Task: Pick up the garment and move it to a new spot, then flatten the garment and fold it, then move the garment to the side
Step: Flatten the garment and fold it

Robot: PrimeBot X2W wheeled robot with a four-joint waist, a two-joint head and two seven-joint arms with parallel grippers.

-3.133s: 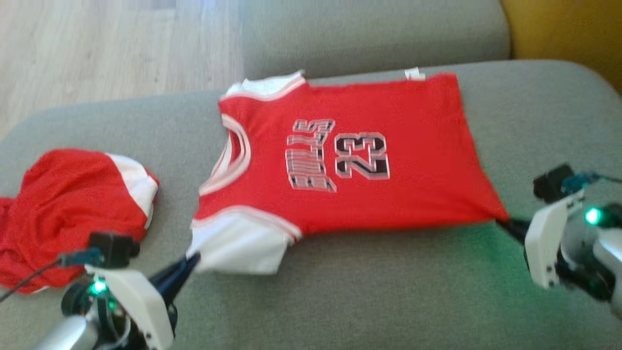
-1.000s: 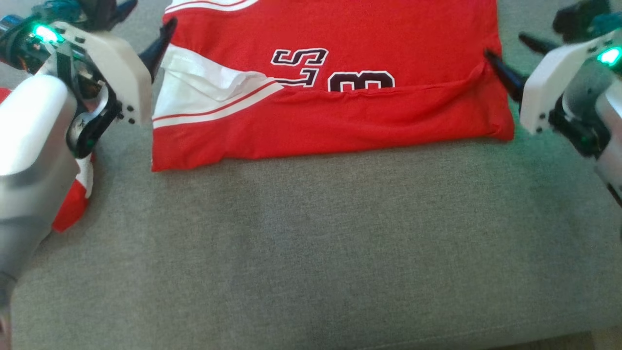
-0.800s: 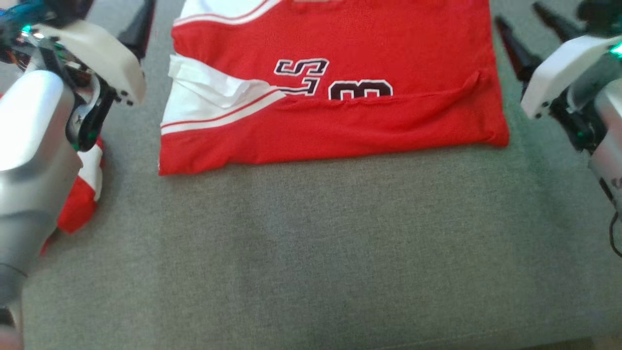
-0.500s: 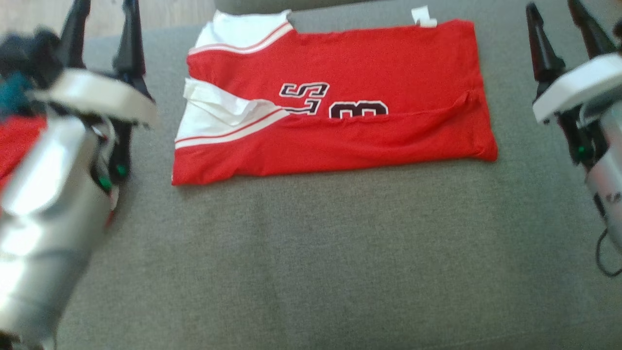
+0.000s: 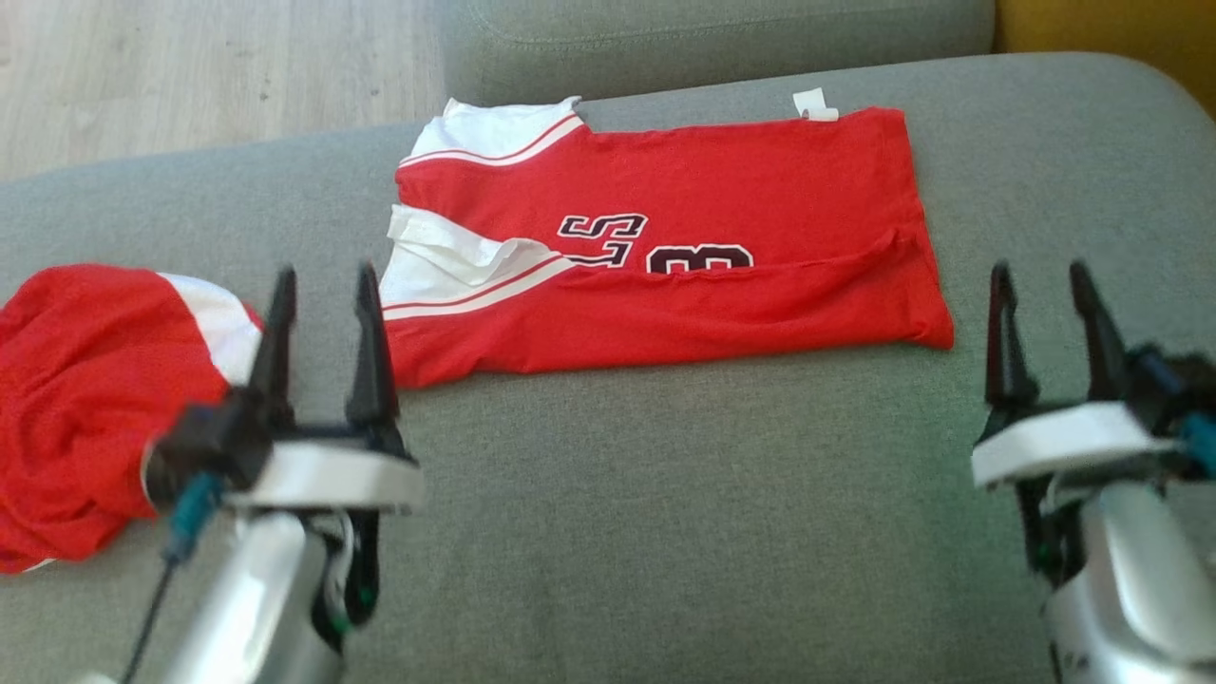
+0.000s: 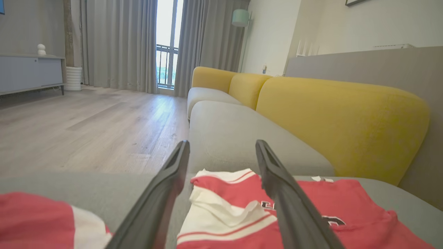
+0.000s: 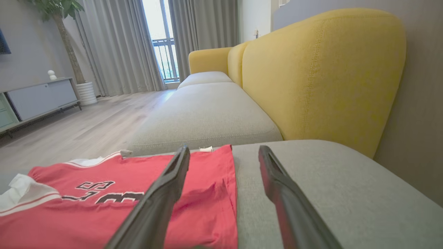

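The garment (image 5: 665,237), a red jersey with white sleeve trim and dark lettering, lies on the grey sofa seat (image 5: 665,522), its near half folded back over the far half. It also appears in the left wrist view as the garment (image 6: 346,207) and in the right wrist view as the garment (image 7: 104,193). My left gripper (image 5: 323,285) hovers open near the garment's left near corner, empty. My right gripper (image 5: 1040,280) stands open just right of the garment's right edge, empty. The left gripper (image 6: 221,145) and right gripper (image 7: 223,150) both show spread fingers with nothing between them.
A second red and white garment (image 5: 85,399) lies crumpled at the seat's left end. A neighbouring grey cushion (image 5: 712,38) sits beyond, a yellow backrest (image 7: 322,69) on the right, and wooden floor (image 5: 190,76) at the far left.
The head camera has tilted up, so the whole picture shifted. Both grippers have let go of the folded garment's edges, drawn back toward me and turned their fingers to point forward.
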